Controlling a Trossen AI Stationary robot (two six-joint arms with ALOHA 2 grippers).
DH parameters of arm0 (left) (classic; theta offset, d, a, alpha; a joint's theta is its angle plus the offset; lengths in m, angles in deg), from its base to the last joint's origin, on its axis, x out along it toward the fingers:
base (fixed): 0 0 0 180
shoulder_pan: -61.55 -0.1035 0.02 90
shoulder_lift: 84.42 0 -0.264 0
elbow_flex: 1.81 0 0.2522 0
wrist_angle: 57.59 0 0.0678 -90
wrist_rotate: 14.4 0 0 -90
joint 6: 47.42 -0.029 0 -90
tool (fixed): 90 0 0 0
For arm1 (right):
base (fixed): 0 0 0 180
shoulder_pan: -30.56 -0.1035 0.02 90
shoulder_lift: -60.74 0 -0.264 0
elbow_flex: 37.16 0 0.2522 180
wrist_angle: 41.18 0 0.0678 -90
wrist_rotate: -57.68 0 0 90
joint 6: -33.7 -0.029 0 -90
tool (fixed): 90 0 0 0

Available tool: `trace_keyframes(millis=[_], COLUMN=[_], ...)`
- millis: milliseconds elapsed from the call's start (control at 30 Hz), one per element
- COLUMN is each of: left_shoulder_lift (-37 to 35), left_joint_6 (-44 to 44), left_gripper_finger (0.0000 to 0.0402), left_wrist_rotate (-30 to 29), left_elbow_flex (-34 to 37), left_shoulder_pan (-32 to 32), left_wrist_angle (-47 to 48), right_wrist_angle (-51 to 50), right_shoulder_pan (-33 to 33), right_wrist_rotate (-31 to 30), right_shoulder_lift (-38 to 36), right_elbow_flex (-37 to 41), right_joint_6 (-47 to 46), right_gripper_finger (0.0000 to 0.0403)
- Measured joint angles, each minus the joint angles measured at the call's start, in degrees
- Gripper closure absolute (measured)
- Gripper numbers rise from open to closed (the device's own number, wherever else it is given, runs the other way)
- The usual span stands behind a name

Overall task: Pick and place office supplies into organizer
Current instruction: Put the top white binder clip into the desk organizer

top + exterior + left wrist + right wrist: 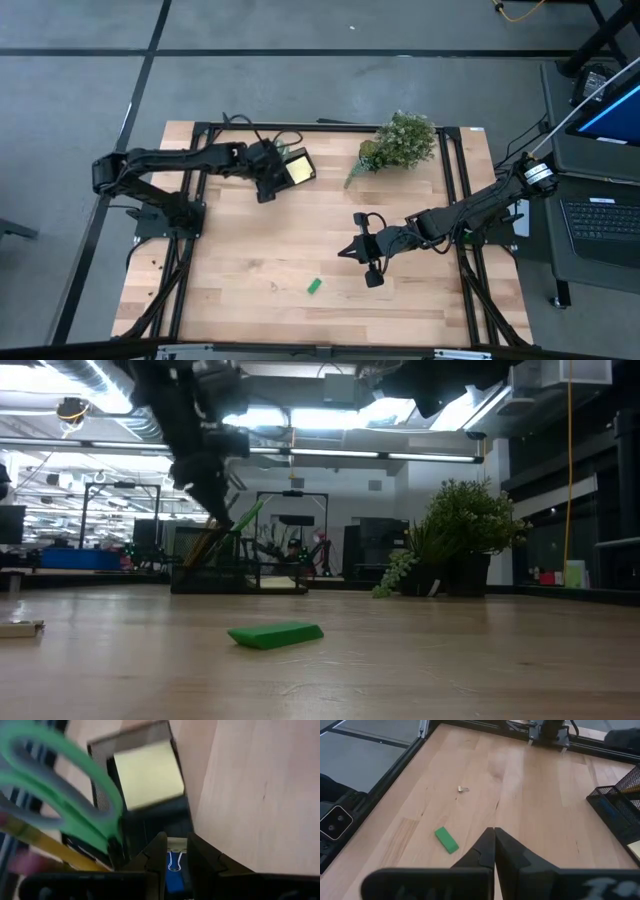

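Note:
The black mesh organizer (292,166) stands at the table's far left. In the left wrist view it (100,750) holds the pale yellow sticky-note pad (147,775), the green-handled scissors (65,805) and a yellow pencil (45,840). My left gripper (266,188) hangs over the organizer's near side, shut on a small pale gold binder clip with a wire loop. The small green block (314,286) lies flat on the table near the front. My right gripper (368,264) is shut and empty, to the right of the green block (446,840). My left gripper (175,857) has the small binder clip pinched between its two fingers (156,855), which sit on the clip body's two sides (172,879). The wire loop (174,861) points back between the fingers. The fingers point down over the organizer, and the clip is lifted clear.
A leafy green plant (400,140) stands at the table's far right. A tiny silver piece (463,789) lies on the wood beyond the green block. A small flat item (20,627) sits at the low view's left edge. A black frame rail (455,180) runs along the table's sides.

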Motion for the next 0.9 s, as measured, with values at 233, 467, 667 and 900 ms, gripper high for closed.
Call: trace_keyframes(millis=[233, 467, 667, 900], left_shoulder_lift=[0.0, 0.5, 1.3, 2.5], left_joint_6=[2.0, 3.2, 3.6, 3.6], left_gripper_finger=[0.035, 0.035, 0.035, 0.0349], left_wrist_rotate=[-0.3, -0.2, 0.0, -0.1], left_elbow_flex=[5.3, 7.2, 7.2, 7.2], left_shoulder_pan=[-1.1, -1.0, -1.1, -1.1], left_wrist_angle=[-3.4, -6.1, -6.1, -6.2], right_wrist_angle=[0.0, 0.0, 0.1, 0.1], right_shoulder_pan=[0.0, 0.0, 0.0, 0.0], right_wrist_rotate=[0.0, 0.0, 0.0, 0.0], right_shoulder_lift=[0.0, 0.0, 0.0, 0.0], right_elbow_flex=[0.0, 0.0, 0.0, 0.0], right_joint_6=[0.0, 0.1, 0.1, 0.0], right_gripper_finger=[0.0393, 0.0393, 0.0393, 0.0393])
